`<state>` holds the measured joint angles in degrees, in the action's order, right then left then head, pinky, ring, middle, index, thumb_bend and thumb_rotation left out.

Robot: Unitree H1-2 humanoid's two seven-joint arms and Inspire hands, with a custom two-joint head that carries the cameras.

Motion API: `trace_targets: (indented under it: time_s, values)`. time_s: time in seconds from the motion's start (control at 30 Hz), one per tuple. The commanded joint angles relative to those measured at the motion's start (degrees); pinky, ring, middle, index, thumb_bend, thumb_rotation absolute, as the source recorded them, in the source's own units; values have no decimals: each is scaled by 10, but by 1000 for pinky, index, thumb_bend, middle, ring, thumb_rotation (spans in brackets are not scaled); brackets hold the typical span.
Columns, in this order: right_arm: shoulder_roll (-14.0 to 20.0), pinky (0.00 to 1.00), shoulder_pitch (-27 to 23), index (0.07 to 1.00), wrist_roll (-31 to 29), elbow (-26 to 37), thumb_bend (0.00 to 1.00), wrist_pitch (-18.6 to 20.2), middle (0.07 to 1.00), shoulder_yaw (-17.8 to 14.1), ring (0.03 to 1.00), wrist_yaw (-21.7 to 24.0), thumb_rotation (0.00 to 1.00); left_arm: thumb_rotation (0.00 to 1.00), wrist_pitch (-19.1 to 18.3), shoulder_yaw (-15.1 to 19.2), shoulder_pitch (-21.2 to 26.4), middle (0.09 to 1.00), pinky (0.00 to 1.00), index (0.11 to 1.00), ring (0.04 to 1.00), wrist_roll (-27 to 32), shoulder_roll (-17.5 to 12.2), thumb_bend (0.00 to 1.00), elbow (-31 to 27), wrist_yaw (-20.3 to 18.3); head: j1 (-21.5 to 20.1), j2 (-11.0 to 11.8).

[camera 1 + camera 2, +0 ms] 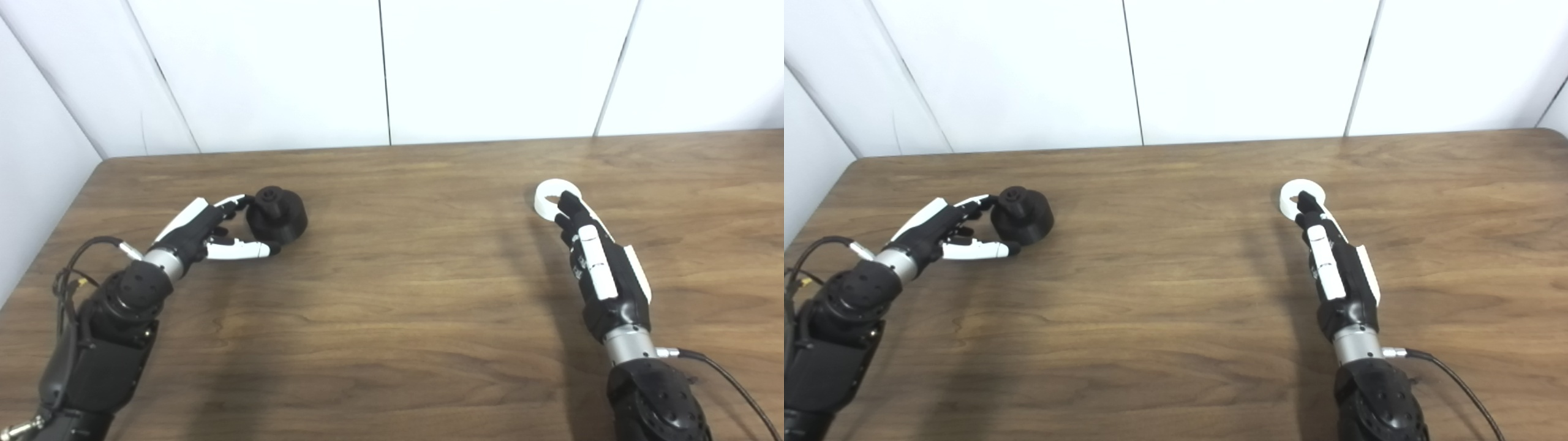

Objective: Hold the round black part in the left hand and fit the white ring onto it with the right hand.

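Wood-grain table (392, 318), white panelled wall (490, 67), left hand (208, 236) spread around black part (277, 214), right hand (597, 263) fingertips on white ring (546, 199), grip unclear

Brown wood-grain table (392, 318), white panelled wall (490, 67) behind it, dark vertical seams between panels

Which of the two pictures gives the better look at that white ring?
The left eye view: the white ring looks slightly larger there. The right eye view shows the same ring, with the right hand fingers covering its near edge in both.
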<state>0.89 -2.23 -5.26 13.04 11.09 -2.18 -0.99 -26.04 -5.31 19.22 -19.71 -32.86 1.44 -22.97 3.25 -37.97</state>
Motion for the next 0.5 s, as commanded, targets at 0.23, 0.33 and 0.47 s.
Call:
trace_targets:
  time_s: [0.23, 0.33, 0.47]
  values:
    - [5, 980, -16, 899, 0, 14, 447, -26, 937, -2, 948, 6, 830, 443, 14, -15, 40, 995, 937, 981, 999, -6, -26, 1000, -3, -3, 2, 3]
    - [5, 978, -16, 897, 0, 12, 438, -29, 936, -2, 947, 5, 821, 429, 13, -17, 42, 993, 946, 983, 1000, -8, -23, 1000, 2, 2, 2, 3]
    - [8, 976, -16, 893, 2, 11, 440, -32, 935, -1, 947, 7, 818, 418, 11, -20, 46, 994, 944, 986, 998, -12, -20, 1000, 9, 7, 3, 3]
